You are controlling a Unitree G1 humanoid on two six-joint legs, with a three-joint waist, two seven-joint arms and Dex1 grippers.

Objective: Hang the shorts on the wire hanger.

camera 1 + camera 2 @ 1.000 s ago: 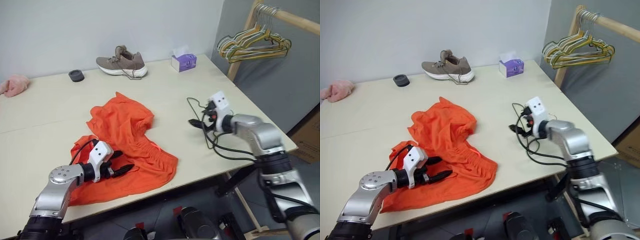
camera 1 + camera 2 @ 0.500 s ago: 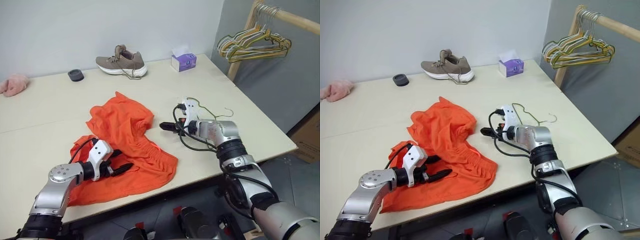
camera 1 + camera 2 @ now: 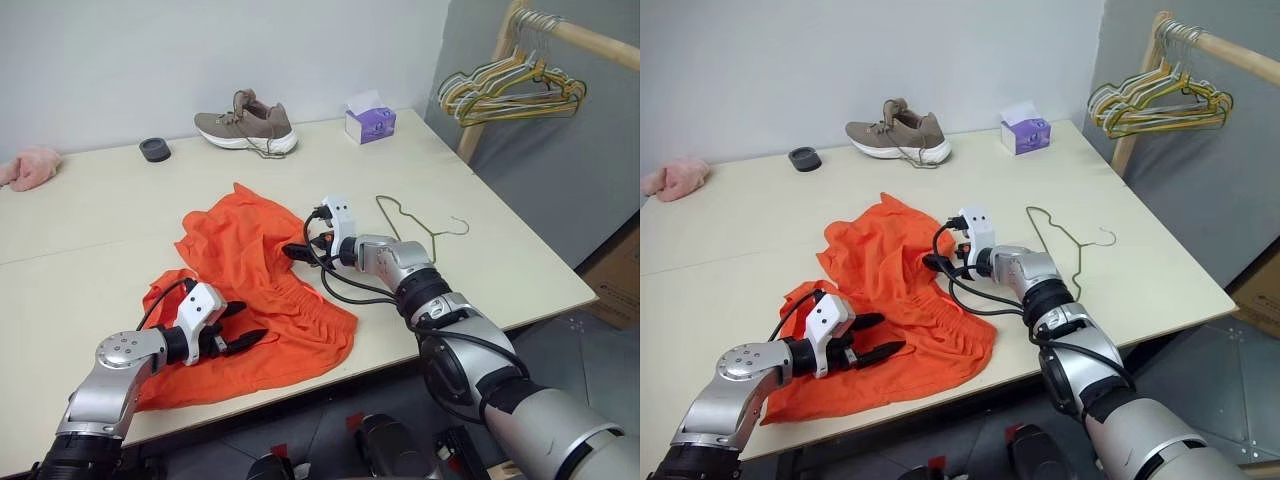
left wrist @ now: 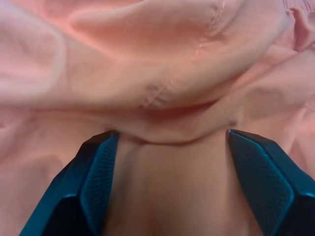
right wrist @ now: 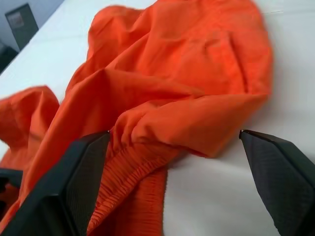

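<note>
Having swung across from the table edge beyond the wire hanger (image 3: 418, 221), right gripper (image 3: 296, 251) now arriving at the right side of the shorts (image 3: 255, 290), fingers spread wide and empty, a fold and the gathered waistband lying between them in the right wrist view. Meaning, by judgement, a grasp on the waistband coming next, hanger left for later. Left gripper (image 3: 245, 328) hovering low over the lower part of the shorts, fingers part open, gripping nothing, cloth bunched just ahead of the pads (image 4: 93, 182).

Shorts lying crumpled mid-table; wire hanger lying flat just beyond the right arm from the shorts, untouched, hook pointing away from them. Grey shoe (image 3: 245, 125), purple tissue box (image 3: 370, 124) and small black disc (image 3: 154, 150) sitting well behind the shorts, pink cloth (image 3: 28, 167) far off to their left. Nothing blocking the cloth; dangling gripper cable (image 3: 350, 285) trailing near the hem, possibly snagging.
</note>
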